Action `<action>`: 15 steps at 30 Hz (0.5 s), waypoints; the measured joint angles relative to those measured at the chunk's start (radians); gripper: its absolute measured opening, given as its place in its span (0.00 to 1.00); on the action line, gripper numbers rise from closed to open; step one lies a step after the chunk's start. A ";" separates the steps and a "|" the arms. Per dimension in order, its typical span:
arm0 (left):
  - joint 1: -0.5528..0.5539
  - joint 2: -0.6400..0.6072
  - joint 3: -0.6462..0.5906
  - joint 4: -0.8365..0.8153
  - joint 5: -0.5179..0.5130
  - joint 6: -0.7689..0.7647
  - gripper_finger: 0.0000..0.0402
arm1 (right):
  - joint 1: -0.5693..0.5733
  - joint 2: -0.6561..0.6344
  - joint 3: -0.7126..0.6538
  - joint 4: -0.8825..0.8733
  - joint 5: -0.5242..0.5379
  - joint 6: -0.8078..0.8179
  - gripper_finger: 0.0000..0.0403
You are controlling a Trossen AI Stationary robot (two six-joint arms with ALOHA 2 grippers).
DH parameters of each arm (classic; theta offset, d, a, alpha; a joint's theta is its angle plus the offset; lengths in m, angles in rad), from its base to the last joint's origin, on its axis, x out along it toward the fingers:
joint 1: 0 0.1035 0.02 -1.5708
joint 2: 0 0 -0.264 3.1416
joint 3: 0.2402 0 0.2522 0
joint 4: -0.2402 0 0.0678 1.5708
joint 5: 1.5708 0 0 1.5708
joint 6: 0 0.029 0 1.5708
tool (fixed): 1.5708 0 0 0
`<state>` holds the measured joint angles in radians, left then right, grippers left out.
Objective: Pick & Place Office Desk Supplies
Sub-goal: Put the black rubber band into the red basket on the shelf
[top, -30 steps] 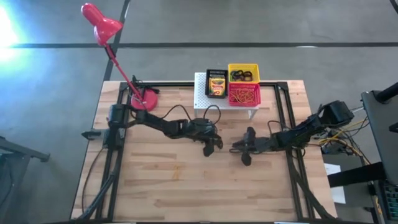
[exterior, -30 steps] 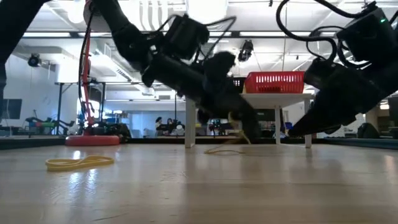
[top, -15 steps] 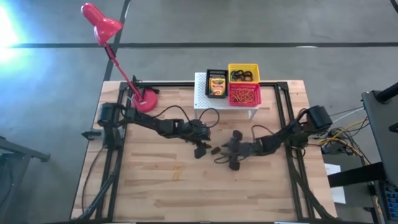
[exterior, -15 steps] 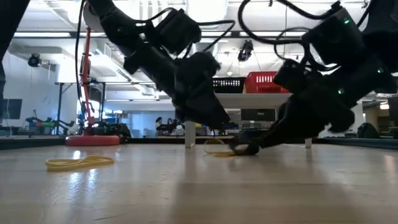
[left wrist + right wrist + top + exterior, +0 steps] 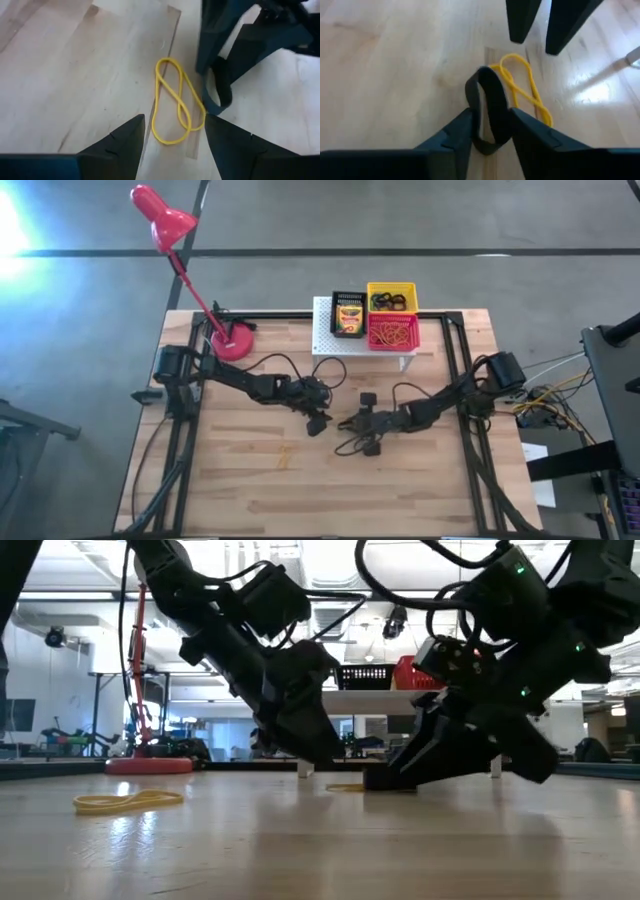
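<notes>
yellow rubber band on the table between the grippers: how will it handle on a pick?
Likely floppy: the yellow band lies twisted into a figure-eight, flat on the table. Probably light, and thin enough to slip from the open left gripper. It lies right by the black band at the right gripper, so they may drag together.

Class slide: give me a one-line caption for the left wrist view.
Left gripper open above a twisted yellow rubber band on the wooden table, right gripper alongside with a black band.
</notes>
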<state>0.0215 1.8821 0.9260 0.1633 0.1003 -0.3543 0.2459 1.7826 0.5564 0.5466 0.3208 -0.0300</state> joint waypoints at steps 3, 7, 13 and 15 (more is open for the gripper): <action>-0.001 0.000 0.000 -0.005 -0.012 -0.019 0.54 | -0.002 -0.037 -0.006 -0.050 -0.037 0.016 0.22; -0.006 0.000 0.000 0.006 -0.043 -0.021 0.54 | 0.001 -0.122 -0.017 -0.161 -0.042 0.024 0.08; -0.019 0.000 -0.001 0.029 -0.088 -0.040 0.54 | 0.014 -0.353 -0.023 -0.363 -0.041 0.054 0.03; -0.024 0.000 -0.002 0.043 -0.109 -0.040 0.54 | 0.018 -0.445 -0.022 -0.402 -0.029 0.051 0.03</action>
<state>-0.0030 1.8824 0.9238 0.2068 -0.0084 -0.3946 0.2642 1.3374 0.5345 0.1448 0.2922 0.0214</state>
